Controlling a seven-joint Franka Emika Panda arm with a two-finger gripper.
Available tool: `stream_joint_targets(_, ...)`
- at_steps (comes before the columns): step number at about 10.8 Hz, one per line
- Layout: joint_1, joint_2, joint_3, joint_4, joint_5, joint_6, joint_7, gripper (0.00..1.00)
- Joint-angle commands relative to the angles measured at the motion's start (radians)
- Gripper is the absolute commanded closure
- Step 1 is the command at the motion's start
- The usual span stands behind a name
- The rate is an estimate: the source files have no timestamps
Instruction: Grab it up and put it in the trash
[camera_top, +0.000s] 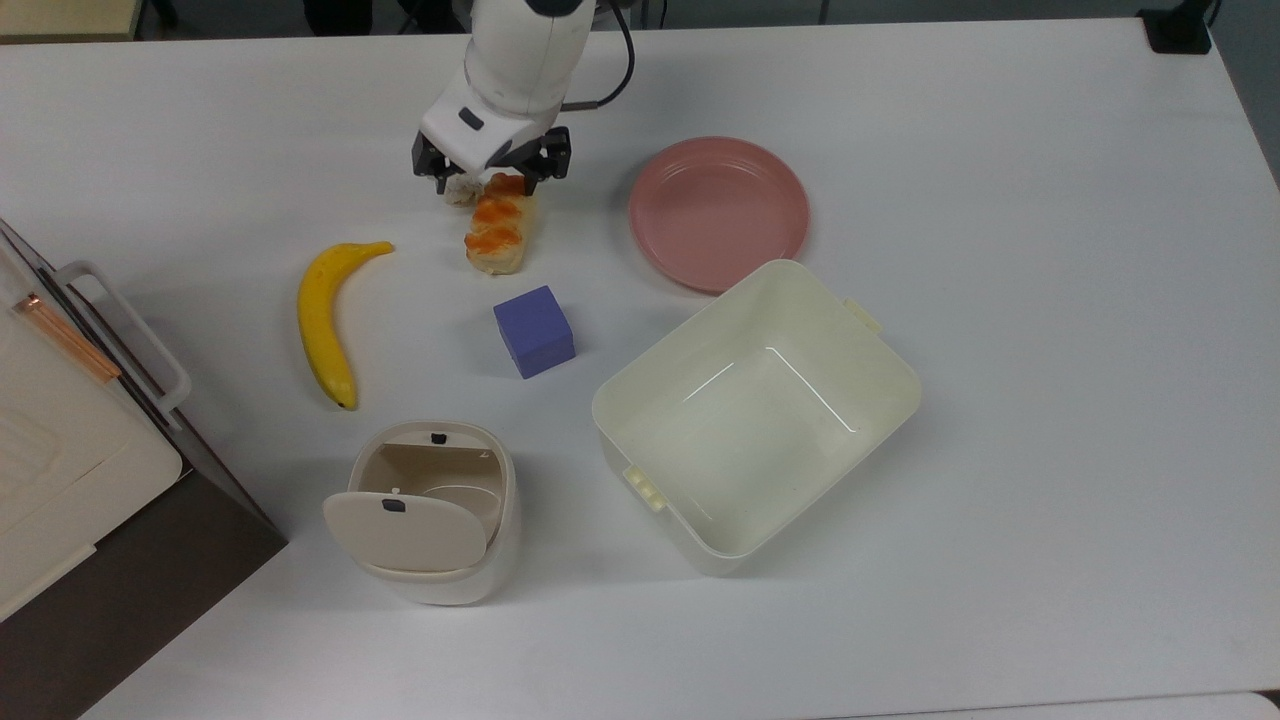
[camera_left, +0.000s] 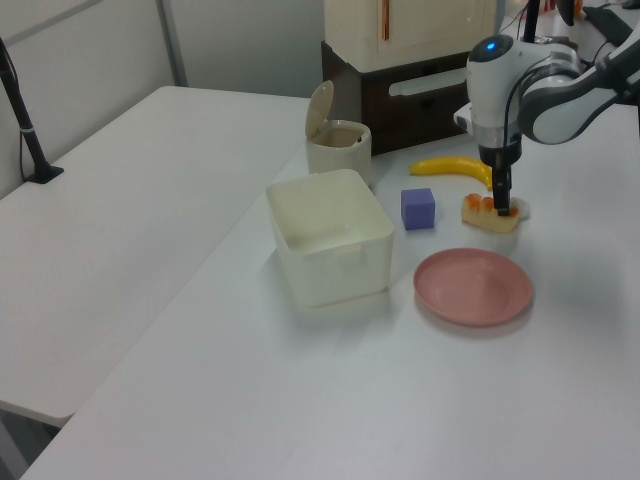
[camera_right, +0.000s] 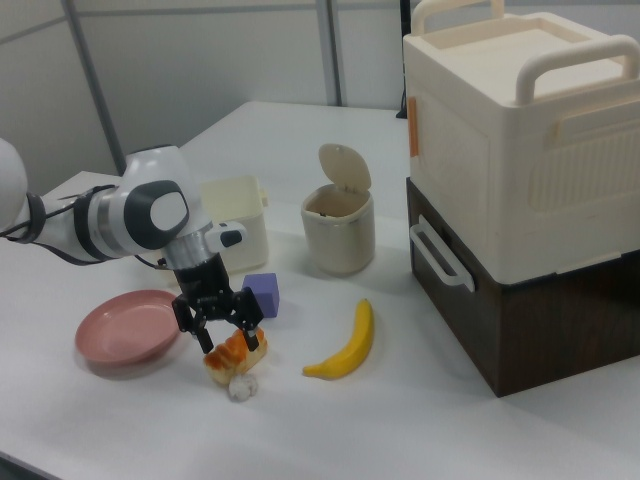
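Observation:
The small crumpled paper wad (camera_top: 458, 190) lies on the white table against the far end of an orange-topped bread roll (camera_top: 497, 235). In the right view the wad (camera_right: 241, 387) sits just in front of the roll (camera_right: 236, 352). My gripper (camera_top: 487, 178) is low over that spot and open, its fingers straddling the roll's far end, with the wad near the finger on the top view's left. From the right view, the gripper (camera_right: 217, 325) holds nothing. The trash (camera_top: 505, 480), a rounded cream bin with its flap lid tipped open, stands at the table's near side.
A banana (camera_top: 325, 315) lies toward the top view's left, and a purple cube (camera_top: 534, 330) sits between the roll and the bin. A pink plate (camera_top: 718, 212) and a large cream tub (camera_top: 612, 400) fill the top view's right. A boxy cream-and-brown unit (camera_top: 60, 450) occupies the left edge.

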Motion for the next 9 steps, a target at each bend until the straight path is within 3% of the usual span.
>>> stream_joint_targets(1,0.009,-0.081,-0.005,-0.023,-0.014,-0.074,-0.024,0.00)
stream_joint_targets(7,-0.003,-0.073,-0.011,-0.035,-0.028,-0.108,-0.110,0.00)
stream_joint_targets(9,-0.015,-0.070,-0.011,-0.049,-0.085,-0.110,-0.110,0.00)
